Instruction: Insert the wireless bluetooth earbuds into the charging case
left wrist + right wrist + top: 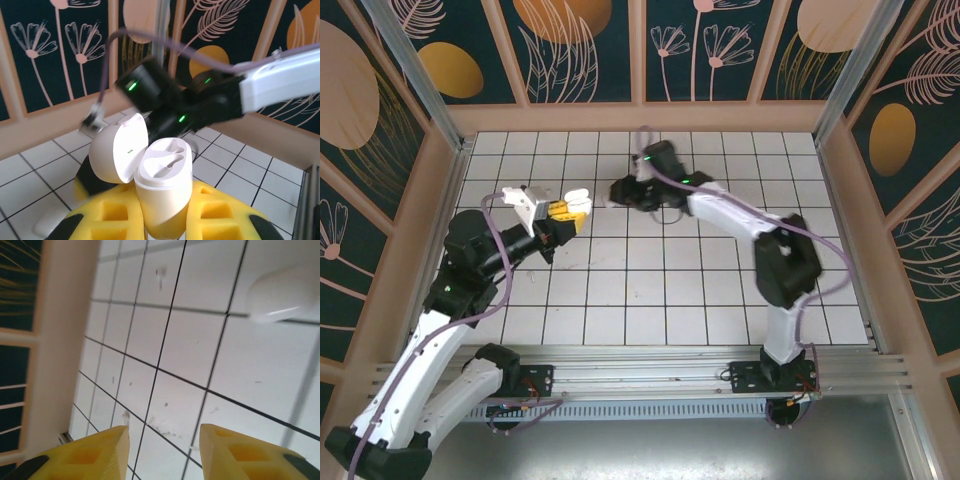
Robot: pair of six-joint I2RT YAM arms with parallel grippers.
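Left fingers (220, 210) pinch the light, slick charging case (165, 185) low on its body, lid (120, 147) open; right fingers (95, 455) spread, holding nothing.

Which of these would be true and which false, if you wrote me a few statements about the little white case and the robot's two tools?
1. The left tool grips the charging case. True.
2. The case's lid is shut. False: it stands swung open to one side.
3. The right tool is clamped on an earbud. False: its yellow fingers stand apart with nothing between them.
4. The table is covered in white tiles with dark lines. True.
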